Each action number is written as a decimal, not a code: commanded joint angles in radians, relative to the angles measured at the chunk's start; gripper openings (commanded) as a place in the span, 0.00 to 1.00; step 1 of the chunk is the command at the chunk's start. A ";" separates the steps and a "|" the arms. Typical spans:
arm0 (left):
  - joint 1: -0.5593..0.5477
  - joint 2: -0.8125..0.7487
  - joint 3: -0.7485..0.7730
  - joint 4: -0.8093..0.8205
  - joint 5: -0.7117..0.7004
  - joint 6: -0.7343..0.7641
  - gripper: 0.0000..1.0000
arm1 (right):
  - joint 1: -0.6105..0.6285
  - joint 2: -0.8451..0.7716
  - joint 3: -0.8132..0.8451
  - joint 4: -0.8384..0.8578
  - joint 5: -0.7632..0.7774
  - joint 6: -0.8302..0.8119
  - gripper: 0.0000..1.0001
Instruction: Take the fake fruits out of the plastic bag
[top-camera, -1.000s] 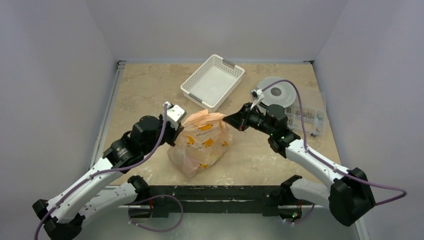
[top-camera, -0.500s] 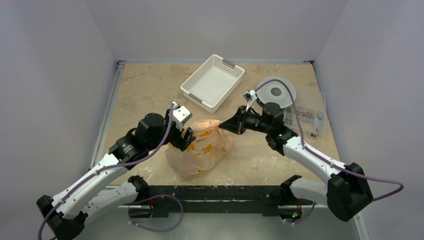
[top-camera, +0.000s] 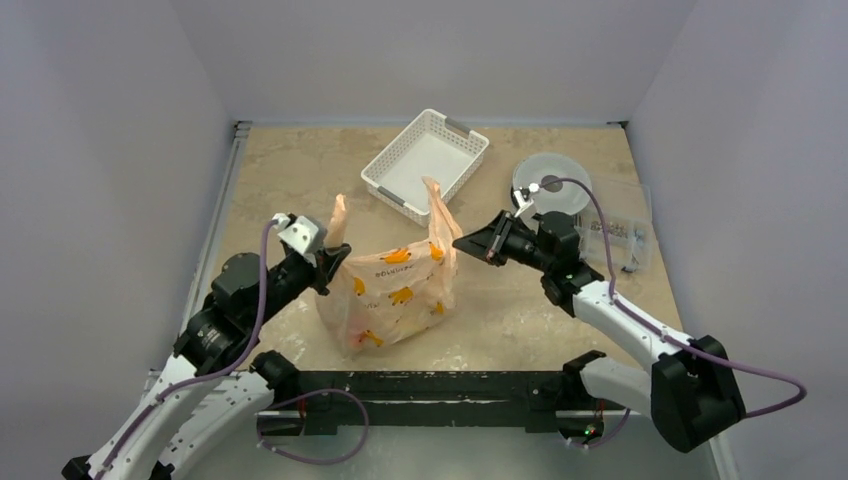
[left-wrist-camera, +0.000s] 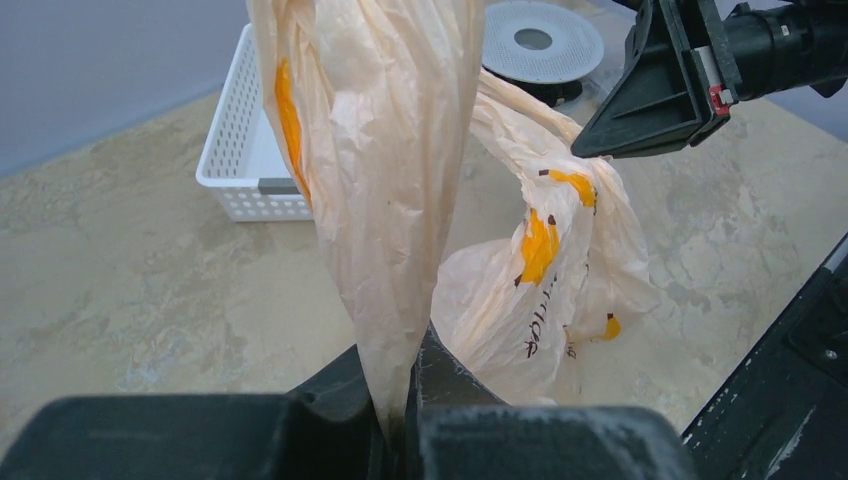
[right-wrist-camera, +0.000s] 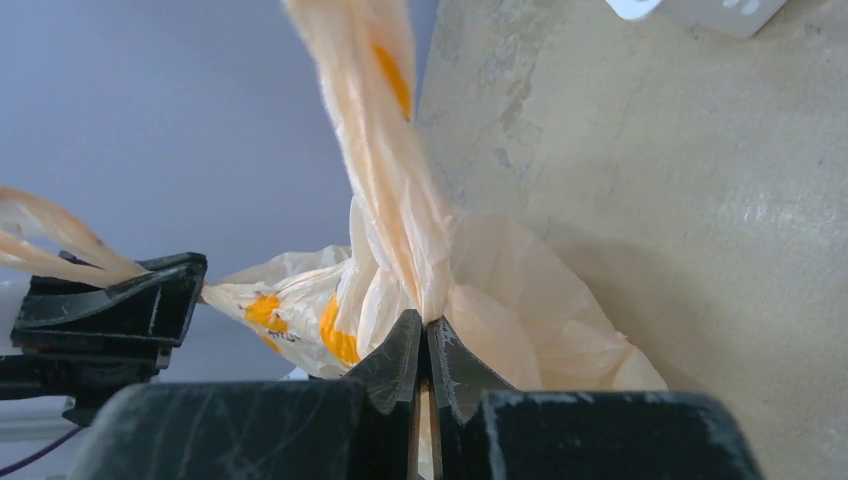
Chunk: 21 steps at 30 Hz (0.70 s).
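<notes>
The pale-orange plastic bag (top-camera: 395, 290) with yellow marks stands on the table between my two arms, stretched wide. Its two handle loops stick up. My left gripper (top-camera: 335, 262) is shut on the bag's left edge; in the left wrist view the film (left-wrist-camera: 390, 150) runs down between the tips of that gripper (left-wrist-camera: 415, 350). On the bag's right edge my right gripper (top-camera: 460, 242) is shut; the right wrist view shows the bag (right-wrist-camera: 400, 230) pinched at that gripper (right-wrist-camera: 424, 330). The fake fruits are hidden inside the bag.
A white perforated basket (top-camera: 396, 143) sits behind the bag. A round grey disc (top-camera: 553, 180) and a clear plastic box (top-camera: 620, 235) lie at the back right, behind my right arm.
My left gripper let go, reached over the bag, then shut on its left edge and pulled left. The slumped bag now stands stretched with its handles up. The right gripper kept its hold.
</notes>
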 joint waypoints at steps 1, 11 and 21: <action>0.007 -0.004 -0.005 0.038 -0.049 0.000 0.00 | -0.013 0.016 0.078 -0.035 0.074 0.038 0.00; 0.008 -0.019 0.001 0.028 -0.093 0.006 0.00 | 0.153 0.258 0.572 -0.447 0.103 -0.469 0.00; 0.007 -0.006 -0.008 0.034 0.009 0.010 0.00 | 0.168 0.538 0.908 -0.565 0.156 -0.455 0.19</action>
